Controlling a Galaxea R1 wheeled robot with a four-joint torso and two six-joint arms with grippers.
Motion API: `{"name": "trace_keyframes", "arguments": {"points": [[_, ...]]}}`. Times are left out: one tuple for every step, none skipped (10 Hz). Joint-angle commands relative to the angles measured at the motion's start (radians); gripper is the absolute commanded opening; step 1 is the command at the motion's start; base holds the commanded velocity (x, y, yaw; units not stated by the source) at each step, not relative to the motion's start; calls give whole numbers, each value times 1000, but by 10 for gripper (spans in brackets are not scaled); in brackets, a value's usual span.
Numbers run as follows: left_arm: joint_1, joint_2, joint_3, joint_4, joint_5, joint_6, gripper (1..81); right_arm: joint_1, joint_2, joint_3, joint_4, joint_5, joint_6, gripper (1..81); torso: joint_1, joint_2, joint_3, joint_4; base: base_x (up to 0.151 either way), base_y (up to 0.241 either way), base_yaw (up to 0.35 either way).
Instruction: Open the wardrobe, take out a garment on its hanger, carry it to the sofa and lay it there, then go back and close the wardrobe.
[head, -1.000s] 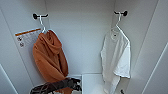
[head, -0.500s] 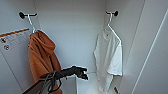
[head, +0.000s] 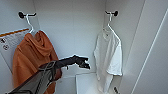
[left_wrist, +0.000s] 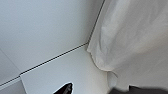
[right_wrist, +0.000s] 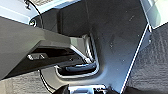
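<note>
Step in hand: reaching into the open wardrobe (head: 75, 30) for the garment (head: 108, 57), which hangs at right of frame on its hanger (head: 109, 21); the left pincer (head: 83, 63) (grip state cannot be told) sits lower centre, apart from the cloth; next move likely calls for rising toward the hook; the orange hoodie (head: 33, 60) crowds the left, the side wall the right.

Open room lies between the orange hoodie (head: 32, 60) on the left and the garment (head: 108, 57) on the right.

Left arm (head: 37, 78) — slim grey-black jointed links, ending in a dark black gripper (head: 83, 63).
</note>
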Motion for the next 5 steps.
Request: {"name": "trace_keyframes", "arguments": {"points": [[-301, 9, 4, -188, -86, -15, 811, 34, 7, 7, 0, -47, -1, 811, 0, 0, 0, 0, 0, 0, 0], [-333, 17, 6, -243, -118, -15, 811, 34, 7, 8, 0, -45, -1, 811, 0, 0, 0, 0, 0, 0, 0], [-365, 32, 1, -264, -127, -18, 811, 34, 9, 10, 1, -45, 1, 811, 0, 0, 0, 0, 0, 0, 0], [-399, 43, -2, -277, -132, -27, 811, 34, 9, 10, 1, -45, 1, 811, 0, 0, 0, 0, 0, 0, 0], [-430, 52, -3, -295, -155, -44, 811, 34, 9, 8, 1, -42, 1, 811, 0, 0, 0, 0, 0, 0, 0]]}}
